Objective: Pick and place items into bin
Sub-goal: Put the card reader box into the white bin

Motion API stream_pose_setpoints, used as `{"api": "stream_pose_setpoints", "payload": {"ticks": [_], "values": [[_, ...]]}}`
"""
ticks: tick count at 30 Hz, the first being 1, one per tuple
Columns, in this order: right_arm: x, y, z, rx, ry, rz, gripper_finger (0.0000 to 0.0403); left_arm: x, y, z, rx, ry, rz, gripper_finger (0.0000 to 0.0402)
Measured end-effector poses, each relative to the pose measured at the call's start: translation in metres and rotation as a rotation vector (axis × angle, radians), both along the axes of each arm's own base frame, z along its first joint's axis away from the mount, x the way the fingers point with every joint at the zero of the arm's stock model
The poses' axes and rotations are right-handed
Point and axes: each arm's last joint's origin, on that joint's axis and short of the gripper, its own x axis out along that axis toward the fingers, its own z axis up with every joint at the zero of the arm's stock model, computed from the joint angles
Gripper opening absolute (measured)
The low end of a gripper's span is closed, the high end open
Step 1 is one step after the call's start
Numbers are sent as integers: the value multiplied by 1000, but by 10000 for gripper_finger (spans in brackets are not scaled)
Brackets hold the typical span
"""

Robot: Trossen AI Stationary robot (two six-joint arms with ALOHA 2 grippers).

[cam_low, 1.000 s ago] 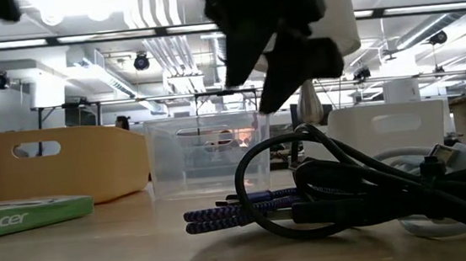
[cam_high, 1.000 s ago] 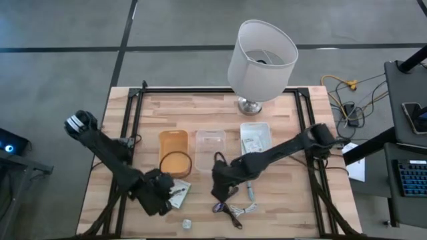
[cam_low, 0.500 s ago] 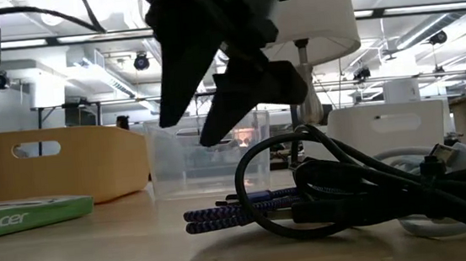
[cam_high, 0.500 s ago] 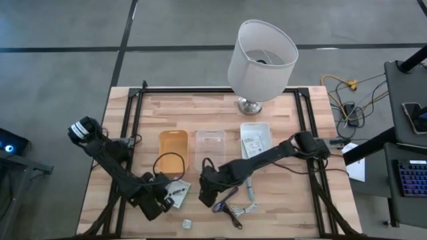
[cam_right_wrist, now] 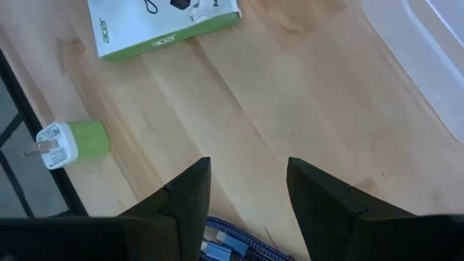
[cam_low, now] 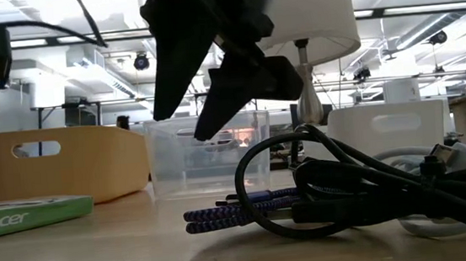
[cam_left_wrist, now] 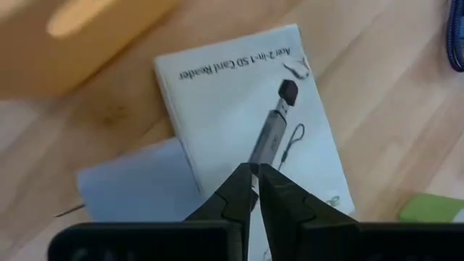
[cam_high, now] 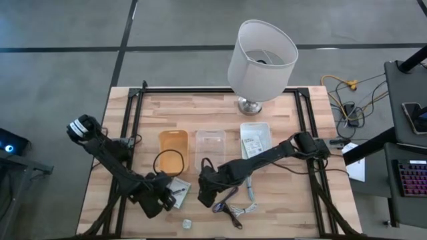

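Now, left gripper: fingers together, empty, hovering over the white card-reader packet beside the orange bin.
Right gripper: fingers apart, empty, above the purple cord, likely lining up a grab.

Three bins are sitting side by side across the middle of the table, with the lamp standing behind them at the back edge. A flat packet is lying toward the front-left corner, a plug is resting at the front edge, and the cords are lying right of both (before the middle bin).
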Motion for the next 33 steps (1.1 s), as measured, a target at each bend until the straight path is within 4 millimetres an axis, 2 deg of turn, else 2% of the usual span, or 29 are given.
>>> {"api": "stream_pose_setpoints", "payload": {"ticks": [13,22,29,33], "values": [[0,0,0,7,5,-16,169,-12,13,-6,56,130,95,12],[1,0,0,15,-5,-24,169,-9,11,-11,61,145,82,12],[10,4,7,63,-124,19,169,-4,3,-24,28,150,71,12],[11,4,8,67,-136,19,169,1,-2,-28,27,155,72,12]]}}
